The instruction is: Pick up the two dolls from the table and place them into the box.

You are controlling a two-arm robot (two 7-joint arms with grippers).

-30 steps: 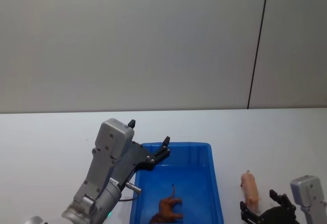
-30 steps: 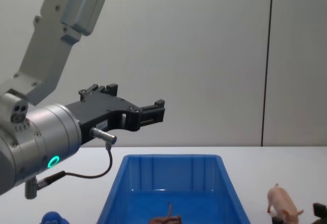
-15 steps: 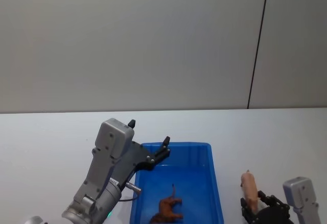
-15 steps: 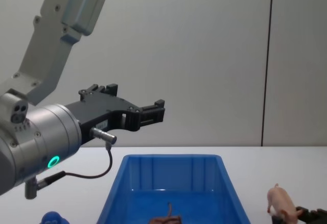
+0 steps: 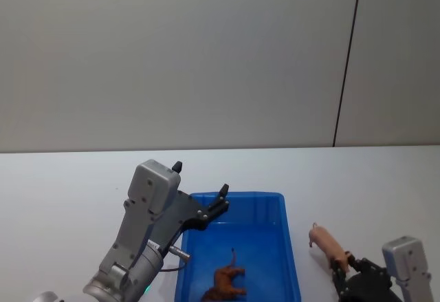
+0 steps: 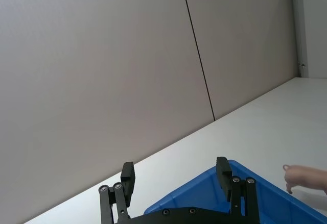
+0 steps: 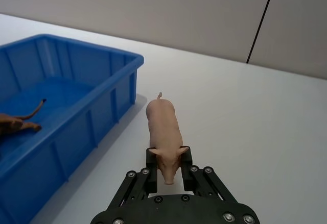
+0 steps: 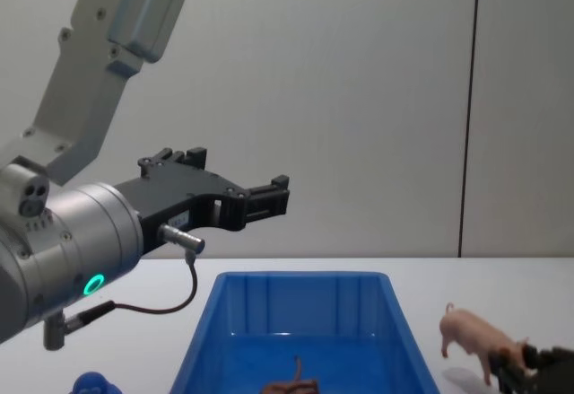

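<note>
Ideally the right gripper [image 7: 167, 157], clamped on the pig's [image 7: 163, 124] head at the box's [image 7: 102, 117] 3 o'clock, raises it well clear before swinging toward 9 o'clock, while the left gripper [image 6: 175, 169] hangs spread and empty above the box's 10 o'clock corner.

Glossy plastic box [image 5: 247, 196], smooth matt pig [image 5: 328, 245]

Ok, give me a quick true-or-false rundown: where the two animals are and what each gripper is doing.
1. The brown animal lies inside the box. True.
2. The pig stands untouched on the table. False: the right gripper is shut on its head.
3. The left gripper is open and holds nothing. True.
4. The pig is already above the box. False: it is outside the box, on the box's right side.
</note>
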